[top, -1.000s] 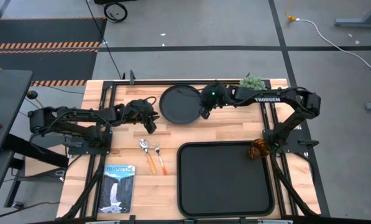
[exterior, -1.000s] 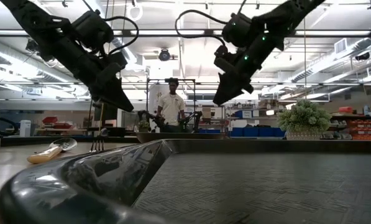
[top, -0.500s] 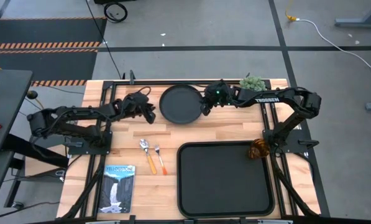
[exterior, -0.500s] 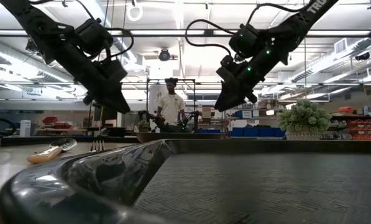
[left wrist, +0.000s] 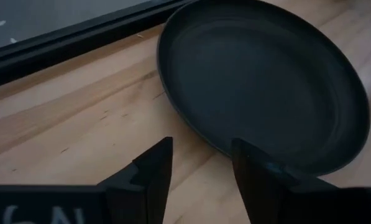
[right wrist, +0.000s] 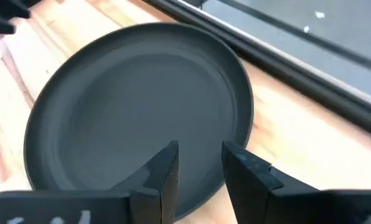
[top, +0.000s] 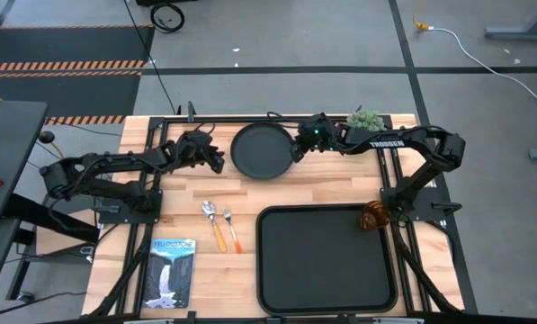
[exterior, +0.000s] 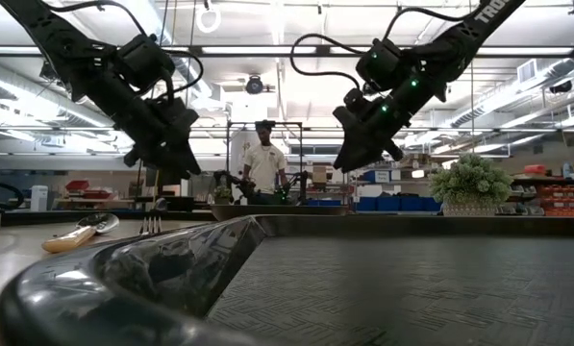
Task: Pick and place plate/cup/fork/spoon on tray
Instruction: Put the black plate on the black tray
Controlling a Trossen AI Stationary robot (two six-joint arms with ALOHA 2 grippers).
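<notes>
The round black plate (top: 261,150) lies flat on the wooden table at the far middle. My left gripper (top: 216,163) hovers open just off the plate's left rim (left wrist: 173,99). My right gripper (top: 295,155) hovers open over the plate's right rim (right wrist: 241,124). In the low view both grippers, left (exterior: 186,174) and right (exterior: 339,166), are above the table. The spoon (top: 213,223) and the fork (top: 232,229) lie side by side left of the black tray (top: 326,259). The amber cup (top: 374,216) stands at the tray's far right corner.
A book (top: 174,272) lies at the near left. A small green plant (top: 365,119) stands at the far right, behind my right arm. A person (exterior: 265,165) stands in the room beyond the table.
My left gripper has moved toward the table's far edge and closer to the plate's left rim. My right gripper has shifted a little toward the far edge over the plate's right side. The plate, cutlery, cup and tray have stayed in place.
</notes>
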